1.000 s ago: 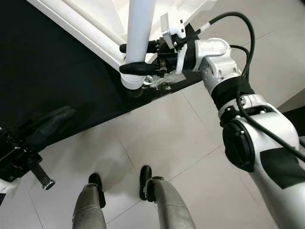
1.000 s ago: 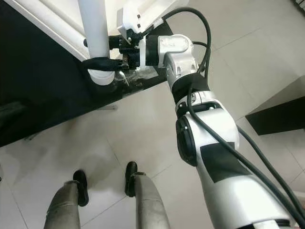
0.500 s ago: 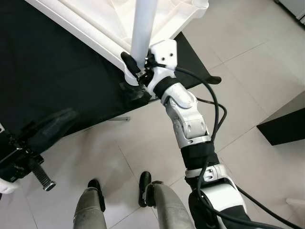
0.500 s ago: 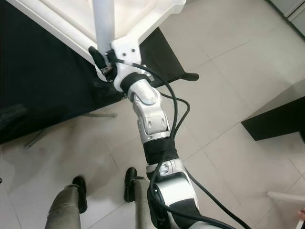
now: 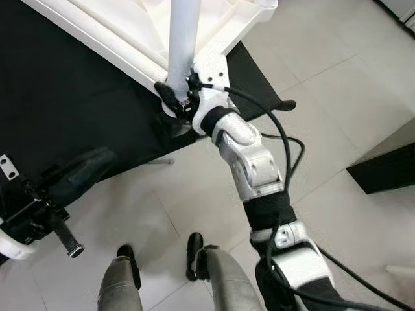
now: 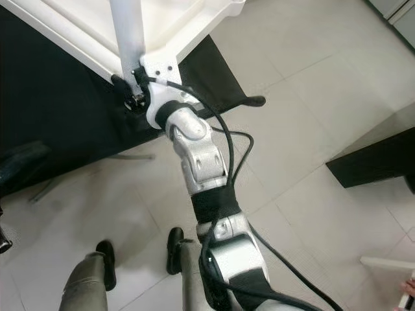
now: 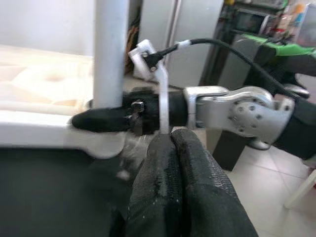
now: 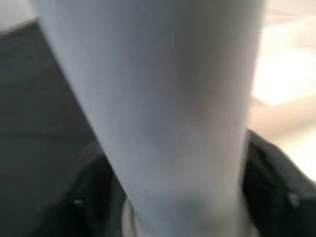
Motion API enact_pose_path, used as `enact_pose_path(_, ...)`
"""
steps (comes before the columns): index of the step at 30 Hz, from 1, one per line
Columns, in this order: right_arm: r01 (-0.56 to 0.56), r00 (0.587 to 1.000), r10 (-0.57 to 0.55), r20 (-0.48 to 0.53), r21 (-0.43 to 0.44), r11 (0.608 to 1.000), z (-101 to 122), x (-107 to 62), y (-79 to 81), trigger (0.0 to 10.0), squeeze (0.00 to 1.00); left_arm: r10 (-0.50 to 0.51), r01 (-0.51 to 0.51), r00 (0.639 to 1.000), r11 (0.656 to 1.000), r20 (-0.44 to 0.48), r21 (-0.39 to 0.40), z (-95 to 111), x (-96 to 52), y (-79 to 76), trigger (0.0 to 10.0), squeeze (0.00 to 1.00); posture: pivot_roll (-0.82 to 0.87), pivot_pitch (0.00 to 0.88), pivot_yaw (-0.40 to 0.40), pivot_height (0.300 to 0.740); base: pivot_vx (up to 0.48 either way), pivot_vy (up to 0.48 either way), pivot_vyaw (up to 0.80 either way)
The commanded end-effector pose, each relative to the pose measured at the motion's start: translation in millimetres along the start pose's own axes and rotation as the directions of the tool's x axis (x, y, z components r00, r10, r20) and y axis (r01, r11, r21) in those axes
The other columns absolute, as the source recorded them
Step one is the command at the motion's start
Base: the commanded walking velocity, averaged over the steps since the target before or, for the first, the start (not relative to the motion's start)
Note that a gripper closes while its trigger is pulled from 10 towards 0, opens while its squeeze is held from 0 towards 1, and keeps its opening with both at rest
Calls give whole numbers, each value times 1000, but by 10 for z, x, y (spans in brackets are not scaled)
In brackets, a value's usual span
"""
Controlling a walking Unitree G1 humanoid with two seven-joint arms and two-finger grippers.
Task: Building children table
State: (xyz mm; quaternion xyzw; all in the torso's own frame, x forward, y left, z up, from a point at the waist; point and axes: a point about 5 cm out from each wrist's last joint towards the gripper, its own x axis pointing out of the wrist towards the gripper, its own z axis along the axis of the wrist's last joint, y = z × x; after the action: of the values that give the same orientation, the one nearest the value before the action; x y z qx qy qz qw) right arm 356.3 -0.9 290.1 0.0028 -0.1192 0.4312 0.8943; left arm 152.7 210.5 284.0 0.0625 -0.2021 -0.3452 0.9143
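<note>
A white children's table top (image 5: 113, 40) lies upside down on a black surface (image 5: 65, 103). One white round leg (image 5: 183, 39) stands upright in its near corner socket. My right gripper (image 5: 172, 98) is shut on this leg just above the socket, one black finger on each side. In the right wrist view the leg (image 8: 158, 98) is very close, with the black fingers (image 8: 279, 177) beside it. My left gripper (image 5: 102, 162) hovers low at the left, over the black surface's near edge. Its fingers (image 7: 170, 148) are pressed together on nothing and point at the right gripper.
Pale floor tiles (image 5: 194, 194) lie below the black surface's edge. My own feet (image 5: 193, 254) stand on them. A low black block (image 5: 389, 170) sits at the right. A black cable (image 5: 285, 136) loops off my right forearm.
My right arm has swung from the right side to the lower right of the leg, with the gripper still clamped on it. My left gripper has barely moved. The view stayed about the same.
</note>
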Motion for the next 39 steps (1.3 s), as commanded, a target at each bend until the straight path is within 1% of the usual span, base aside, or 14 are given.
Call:
enact_pose_path(1, -207, 978, 206, 19, 15, 978, -4, 9, 110, 10000, 137, -21, 21, 1000, 1000, -11, 2, -7, 4, -62, 10000, 0, 98, 434, -224, 740, 0, 0, 0)
enact_pose_path(2, -349, 937, 349, 14, -36, 937, 43, -31, 139, 10000, 0, -21, 21, 1000, 1000, -16, 2, -16, 1, -63, 10000, 0, 102, 430, -221, 740, 0, 0, 0)
enact_pose_path(4, -584, 809, 584, -61, -186, 790, 52, -166, 174, 10000, 0, -21, 21, 1000, 1000, -21, 4, -25, 0, -61, 10000, 0, 102, 430, -221, 740, 0, 0, 0)
enact_pose_path(5, -584, 809, 584, -61, -186, 790, 52, -166, 174, 10000, 0, -21, 21, 1000, 1000, -21, 4, -25, 0, -61, 10000, 0, 102, 430, -221, 740, 0, 0, 0)
enact_pose_path(7, -652, 757, 642, -118, -190, 734, 57, -170, 80, 10000, 0, -21, 21, 1000, 1000, -20, 10, -14, 4, -60, 10000, 0, 117, 435, -220, 740, 0, 0, 0)
enact_pose_path(12, -677, 735, 669, -110, -171, 716, 158, -97, -13, 10000, 0, -18, 18, 1000, 1000, -24, 16, 2, -3, -58, 10000, 0, 128, 438, -214, 740, 0, 0, 0)
enact_pose_path(17, -771, 636, 765, -103, -136, 623, 218, -102, -53, 10000, 0, -15, 16, 1000, 1000, -27, 17, 8, 1, -62, 10000, 0, 132, 443, -213, 740, 0, 0, 0)
enact_pose_path(18, -771, 636, 765, -103, -136, 623, 218, -102, -53, 10000, 0, -15, 16, 1000, 1000, -27, 17, 8, 1, -62, 10000, 0, 132, 443, -213, 740, 0, 0, 0)
enact_pose_path(19, -782, 622, 776, -101, -125, 611, 222, -106, -63, 0, 0, -15, 16, 999, 1000, -28, 17, 9, 3, -67, 10000, 0, 133, 446, -216, 740, 0, 0, 0)
enact_pose_path(24, -804, 594, 799, -95, -108, 585, 216, -114, -98, 0, 0, -13, 14, 999, 1000, -32, 14, -3, 5, -75, 10000, 0, 132, 449, -215, 740, 0, 0, 0)
enact_pose_path(32, -762, 647, 759, -72, -108, 639, 136, -167, -188, 0, 0, -15, 16, 999, 1000, -31, 11, -8, 17, -78, 10000, 0, 129, 444, -213, 740, 0, 0, 0)
enact_pose_path(35, -583, 813, 574, -104, -158, 797, -20, -254, -357, 0, 0, -13, 13, 1000, 1000, -28, 11, -8, 21, -59, 10000, 0, 123, 447, -191, 740, 0, 0, 0)
enact_pose_path(36, -583, 813, 574, -104, -158, 797, -20, -254, -357, 0, 0, -13, 13, 1000, 1000, -28, 11, -8, 21, -59, 10000, 0, 123, 447, -191, 740, 0, 0, 0)
enact_pose_path(39, -234, 968, 214, -134, -156, 960, -302, -360, -497, 0, 0, -21, 21, 999, 1000, -26, 2, -23, 36, -55, 10000, 0, 126, 445, -185, 740, 0, 0, 0)
